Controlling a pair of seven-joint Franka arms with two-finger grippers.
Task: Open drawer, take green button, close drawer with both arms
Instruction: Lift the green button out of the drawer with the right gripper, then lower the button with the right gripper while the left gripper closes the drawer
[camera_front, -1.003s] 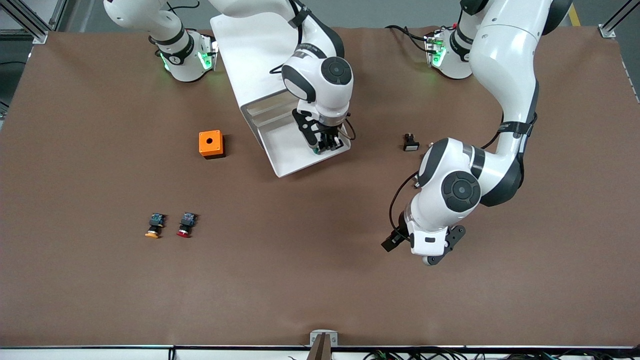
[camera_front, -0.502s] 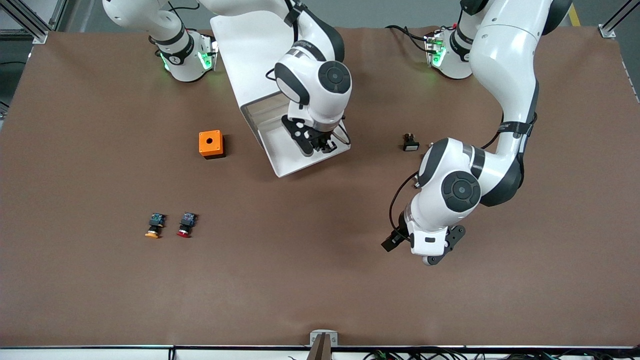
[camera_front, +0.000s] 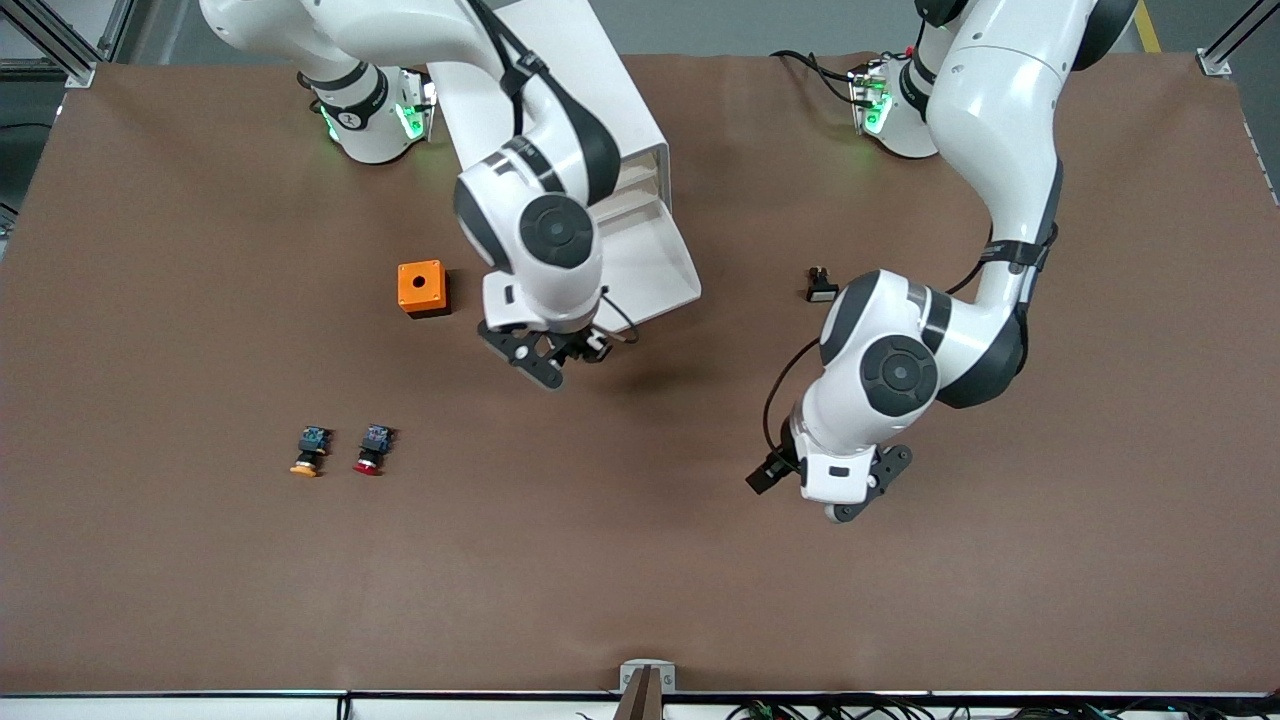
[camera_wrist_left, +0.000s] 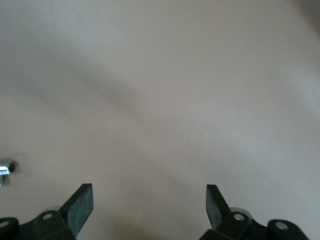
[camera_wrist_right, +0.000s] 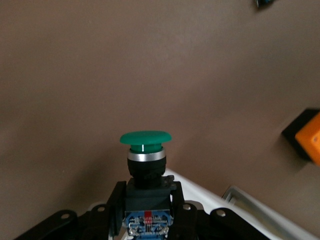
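The cabinet (camera_front: 560, 60) stands near the right arm's base, its lowest drawer (camera_front: 655, 270) pulled out toward the front camera. My right gripper (camera_front: 565, 350) hangs over the table just past the drawer's front edge. In the right wrist view it (camera_wrist_right: 146, 200) is shut on the black-and-blue body of the green-capped button (camera_wrist_right: 145, 137), and the drawer's white rim (camera_wrist_right: 240, 205) shows beneath. My left gripper (camera_front: 835, 500) waits over bare table toward the left arm's end. In the left wrist view it (camera_wrist_left: 148, 202) is open and empty.
An orange box (camera_front: 422, 288) with a round hole sits beside the drawer, toward the right arm's end, and shows in the right wrist view (camera_wrist_right: 310, 142). An orange-capped button (camera_front: 309, 451) and a red-capped button (camera_front: 372, 450) lie nearer the camera. A small black-and-white part (camera_front: 821, 285) lies by the left arm.
My right gripper has lifted out of the open drawer with the green button and moved toward the front camera, past the drawer's front edge. My left arm has shifted slightly.
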